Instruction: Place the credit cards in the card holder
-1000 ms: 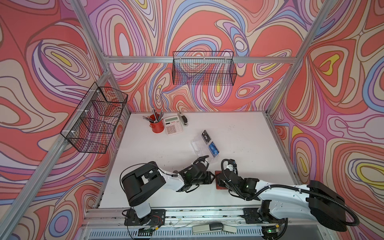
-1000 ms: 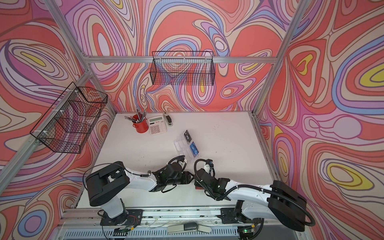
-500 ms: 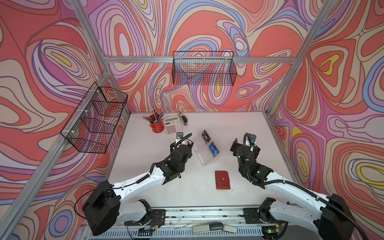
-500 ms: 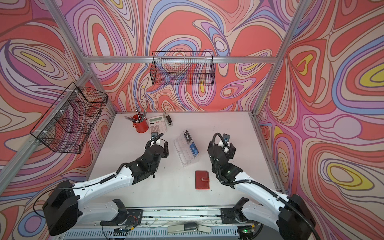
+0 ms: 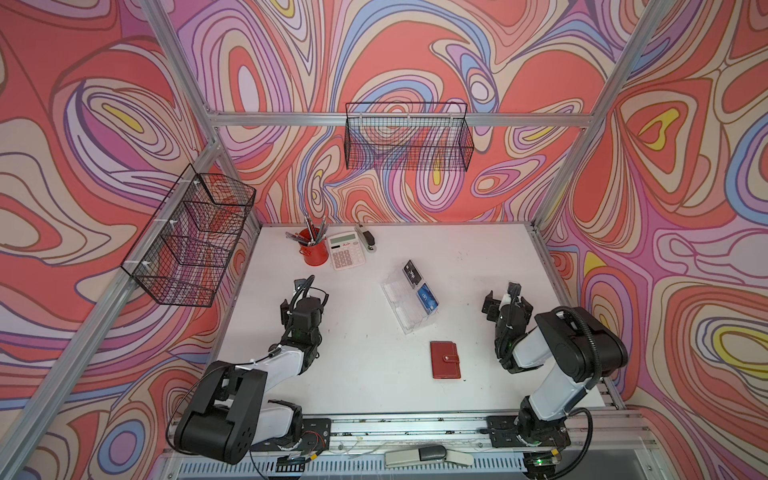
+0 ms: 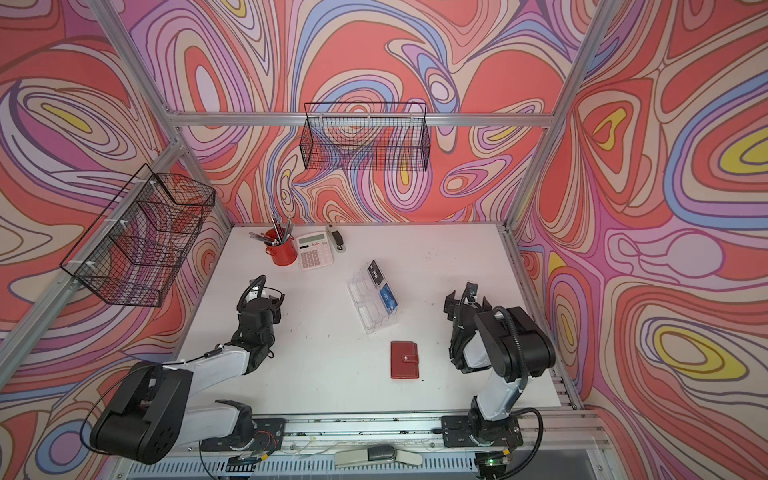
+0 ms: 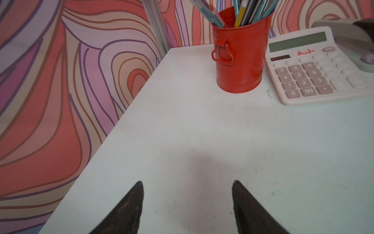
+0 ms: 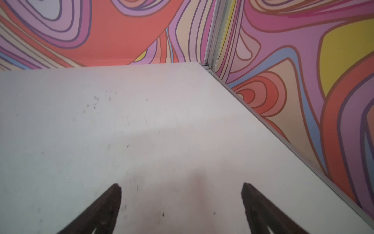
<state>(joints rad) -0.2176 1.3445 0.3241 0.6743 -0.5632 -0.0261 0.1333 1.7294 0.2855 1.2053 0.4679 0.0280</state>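
At far left, fixed to the frame: a tiered wire basket (image 5: 189, 245), empty as far as can be told. Next, left gripper (image 7: 187, 182), poised over bare white table (image 5: 478, 257), dark fingers (image 7: 129, 204) spread well apart, nothing between them; in both top views, the same gripper (image 6: 259, 297) set near the table's left edge, pointed toward the back wall. Beyond it, against the back left corner: red pen cup (image 7: 239, 60) stuffed with pens, beige calculator (image 7: 315, 68) just beside it, stapler (image 5: 366, 240) just beside that.

Toward the middle: clear acrylic stand (image 5: 405, 303), angled on the table, with the credit cards slotted along its far right side, black card (image 5: 411, 274) lettered in white at the far end, blue card (image 5: 427, 297) a step nearer; exact tier of each hard to tell. Nearer the front edge, apart from the stand: red card holder (image 5: 445, 360), lying flat, closed, snap strap across its cover, between the two arms and closer to the right one.

At right: right gripper (image 8: 181, 184), held over bare table near the right edge, fingers (image 8: 101, 210) parted wide, gripping nothing, well apart from card holder and cards alike.
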